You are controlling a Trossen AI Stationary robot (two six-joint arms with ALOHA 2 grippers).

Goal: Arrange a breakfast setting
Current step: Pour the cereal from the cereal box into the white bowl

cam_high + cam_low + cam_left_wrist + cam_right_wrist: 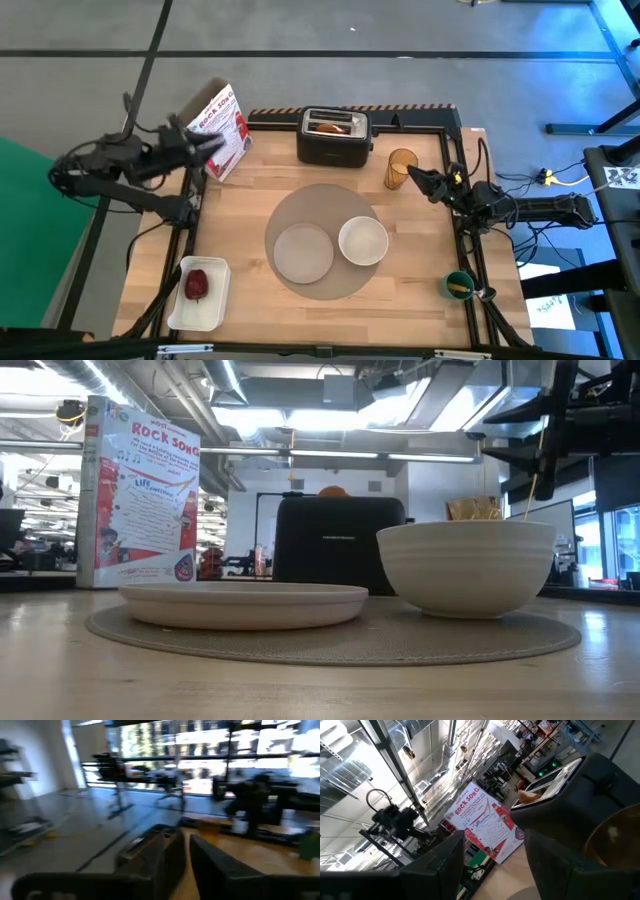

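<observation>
The grey placemat lies mid-table with the white plate and the white bowl on it; both also show in the low view, the plate left of the bowl. The tan bagel sticks up from a slot of the black toaster. The red apple lies in a white tray at the near left. No spoon shows. My left gripper is slightly open, in the air over the table's far left. My right gripper is open and empty beside an amber cup.
A cereal box stands at the far left, close by my left gripper. A green cup stands at the table's near right edge. Bare wood lies at the table's near edge and around the placemat.
</observation>
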